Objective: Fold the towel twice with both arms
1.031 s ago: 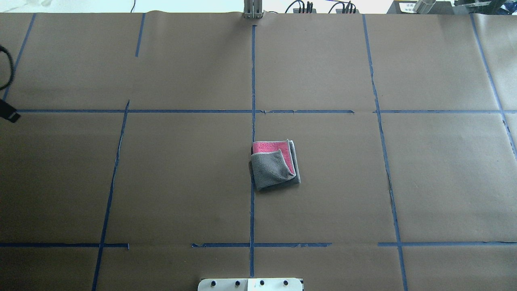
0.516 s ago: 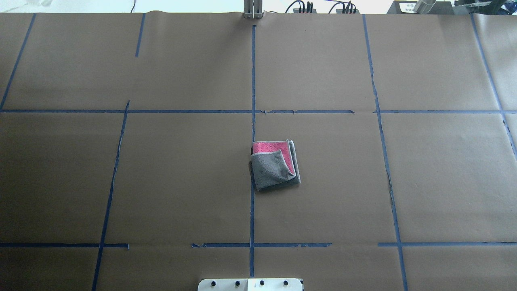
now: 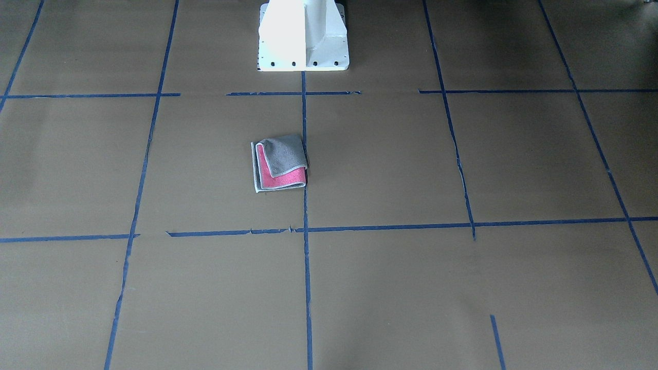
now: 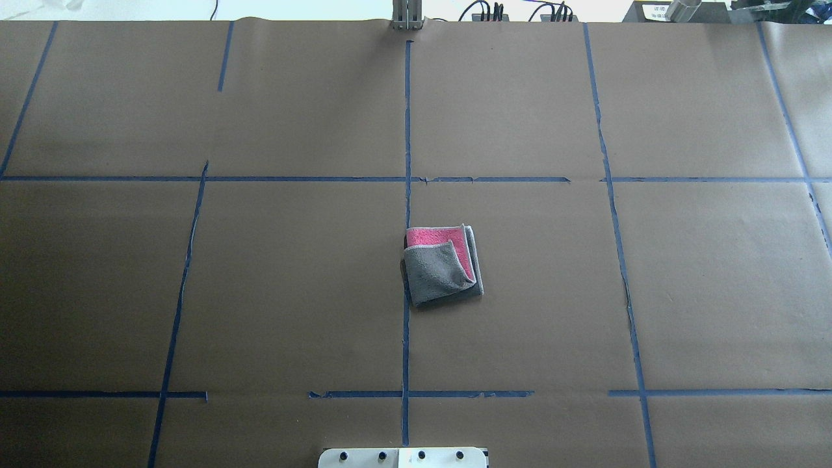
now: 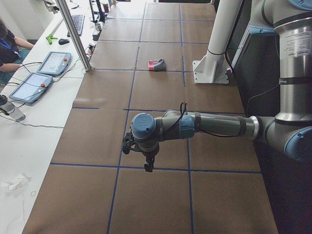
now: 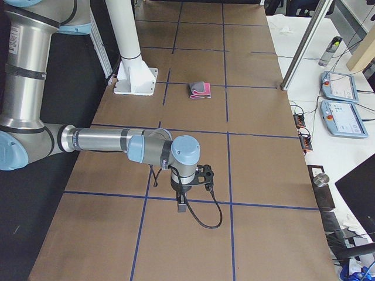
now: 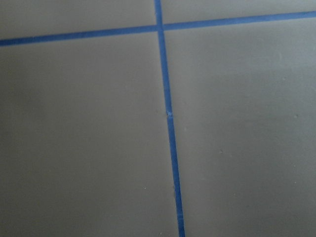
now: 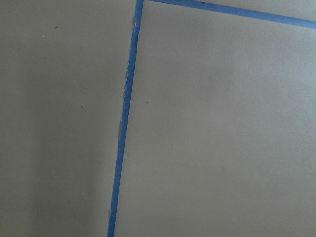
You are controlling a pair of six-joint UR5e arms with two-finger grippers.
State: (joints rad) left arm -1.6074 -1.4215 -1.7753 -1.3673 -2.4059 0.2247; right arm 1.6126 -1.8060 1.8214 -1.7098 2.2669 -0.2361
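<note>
The towel lies folded small near the table's middle, a grey flap over pink, with pale edging. It also shows in the front-facing view, the left view and the right view. Both arms are far from it, out at the table's ends. The left gripper shows only in the left view, pointing down over the brown paper. The right gripper shows only in the right view, also pointing down. I cannot tell if either is open or shut. The wrist views show only paper and blue tape.
The white pedestal base stands at the robot's edge of the table. A metal post and cables sit at the far edge. Tablets and a seated person are at the side bench. Blue tape lines cross the brown paper.
A black part of the left arm at the overhead view's left edge one second ago has gone out of that view. The towel has not moved.
</note>
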